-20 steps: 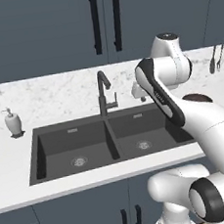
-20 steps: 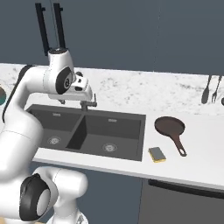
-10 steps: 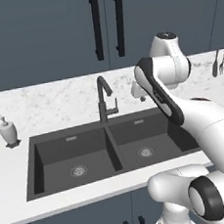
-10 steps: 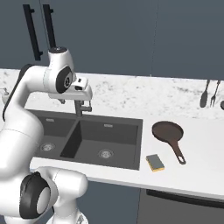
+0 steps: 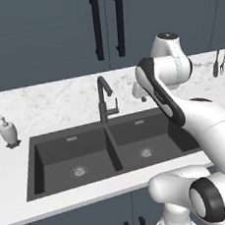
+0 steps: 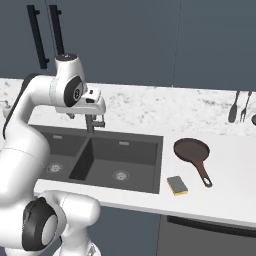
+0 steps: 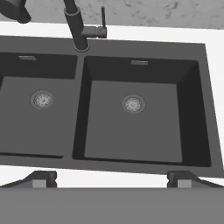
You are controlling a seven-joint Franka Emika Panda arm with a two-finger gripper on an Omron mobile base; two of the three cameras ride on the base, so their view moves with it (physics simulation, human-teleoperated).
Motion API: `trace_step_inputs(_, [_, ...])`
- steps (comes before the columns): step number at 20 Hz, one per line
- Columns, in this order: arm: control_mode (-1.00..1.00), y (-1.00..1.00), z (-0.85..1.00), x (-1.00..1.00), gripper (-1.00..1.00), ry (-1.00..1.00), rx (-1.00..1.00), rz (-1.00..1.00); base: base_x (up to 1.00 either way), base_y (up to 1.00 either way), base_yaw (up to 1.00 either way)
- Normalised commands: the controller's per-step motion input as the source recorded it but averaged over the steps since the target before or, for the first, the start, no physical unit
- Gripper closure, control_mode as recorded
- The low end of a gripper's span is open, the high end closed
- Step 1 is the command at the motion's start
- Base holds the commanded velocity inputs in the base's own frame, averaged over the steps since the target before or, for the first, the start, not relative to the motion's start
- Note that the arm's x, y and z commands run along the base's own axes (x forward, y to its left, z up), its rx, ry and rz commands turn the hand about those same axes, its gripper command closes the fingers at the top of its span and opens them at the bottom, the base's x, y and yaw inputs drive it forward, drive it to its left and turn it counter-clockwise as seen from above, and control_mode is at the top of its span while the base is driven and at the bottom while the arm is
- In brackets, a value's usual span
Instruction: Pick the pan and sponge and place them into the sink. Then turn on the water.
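Gripper (image 7: 112,178) fingertips stand wide apart at the hand view's lower edge, holding nothing, above the sink's (image 7: 199,65) right basin. Pan (image 6: 192,150) lies right of centre in the right base view, on the white counter (image 6: 235,175) beside the sink. Sponge (image 6: 177,185) sits just below it, near the counter's front edge.

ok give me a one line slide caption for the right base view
Pan and sponge wait on the counter right of the empty double sink, faucet dry.
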Motion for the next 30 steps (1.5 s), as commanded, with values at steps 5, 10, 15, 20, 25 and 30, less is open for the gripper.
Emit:
trace_step_inputs(5, [1.00,0.00,0.00,0.00,-1.00,0.00,0.00,0.00,0.00,0.00,0.00])
trace_step_inputs(10, [1.00,0.00,0.00,0.00,-1.00,0.00,0.00,0.00,0.00,0.00,0.00])
trace_step_inputs(15, [1.00,0.00,0.00,0.00,-1.00,0.00,0.00,0.00,0.00,0.00,0.00])
trace_step_inputs(20, [-1.00,-0.03,-0.08,0.00,-1.00,0.00,-0.02,0.00,0.00,0.00,0.00])
trace_step_inputs(25, [-1.00,-0.36,-0.14,0.00,-1.00,0.08,-0.06,-0.06,0.00,0.00,0.00])
trace_step_inputs(30, [-1.00,-0.51,-0.13,0.00,-1.00,0.04,-0.01,-0.09,0.00,0.00,0.00])
